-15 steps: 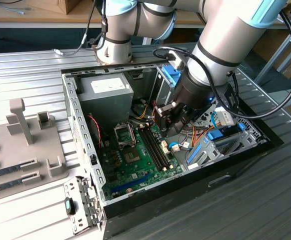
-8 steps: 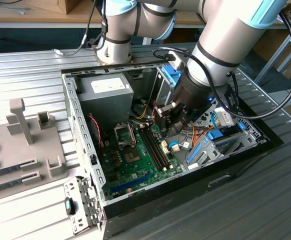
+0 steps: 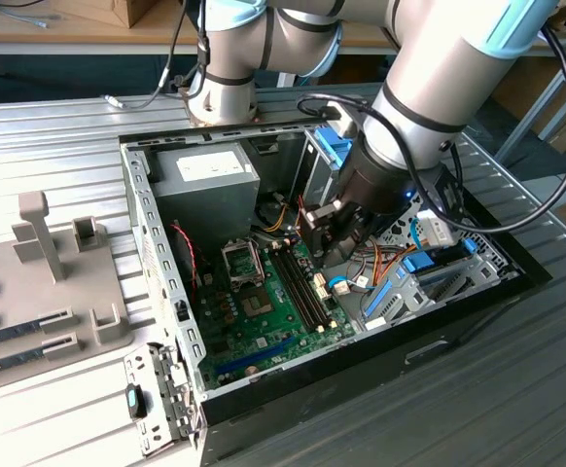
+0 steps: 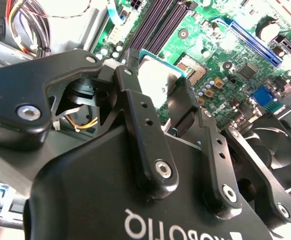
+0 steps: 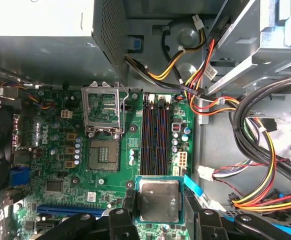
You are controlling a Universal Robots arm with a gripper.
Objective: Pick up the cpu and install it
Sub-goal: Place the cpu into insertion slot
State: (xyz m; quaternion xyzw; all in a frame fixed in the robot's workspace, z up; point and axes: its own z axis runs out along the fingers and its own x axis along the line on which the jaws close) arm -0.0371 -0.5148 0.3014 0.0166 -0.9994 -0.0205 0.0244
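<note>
Fingers [image 5: 159, 210] clamped on the cpu [image 5: 158, 200] above the motherboard [image 5: 60, 165], open socket [image 5: 103, 152] in the first wrist view.

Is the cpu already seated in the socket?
No. In the first wrist view the cpu is held in the pincer above the motherboard, while the socket lies open and empty.
</note>
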